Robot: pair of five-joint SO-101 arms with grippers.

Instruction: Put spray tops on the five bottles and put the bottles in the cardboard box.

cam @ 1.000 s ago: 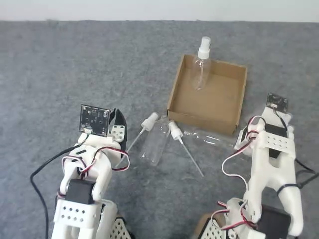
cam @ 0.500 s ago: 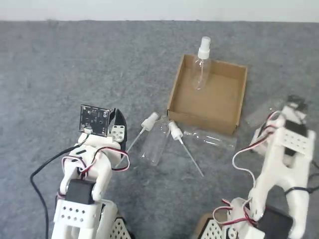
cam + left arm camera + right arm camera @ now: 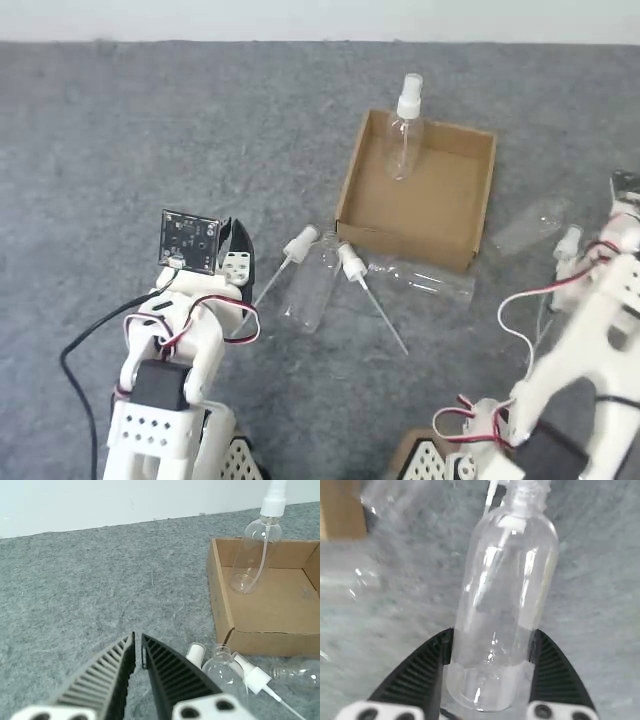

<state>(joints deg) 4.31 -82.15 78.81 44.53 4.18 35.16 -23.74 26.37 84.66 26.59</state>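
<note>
- Left arm (image 3: 170,370) sat low at the near-left of the table. The left gripper (image 3: 138,639) pointed toward the box, its black fingers drawn nearly together with just a slit between them and nothing inside.
- Right arm (image 3: 600,330) was out at the right edge of the table, on the right of the box. The right gripper (image 3: 492,636) was clamped on the held bottle (image 3: 502,590) near its base, one finger touching each side. The neck end of that bottle was too blurred to read.
- One cardboard box (image 3: 345,190), open-topped, sat mid-table on the grey mat (image 3: 120,130).
- Bottles, all clear plastic: five.
  - The capped bottle (image 3: 403,135) stood inside the box against its far wall, with a white spray top on it.
  - The open-necked bottle (image 3: 310,285) lay just in front of the box.
  - The front bottle (image 3: 420,280) lay along the box's near wall.
  - The side bottle (image 3: 530,225) lay just beside the box's right wall.
  - The fifth was the one in the right gripper.
- Two loose spray tops lay in front of the box with their dip tubes trailing: the first loose top (image 3: 300,243) and the second loose top (image 3: 350,258), one on either side of the open neck.
- Another white top (image 3: 568,240) showed close to the right arm. I could not tell whether it was on a bottle.
</note>
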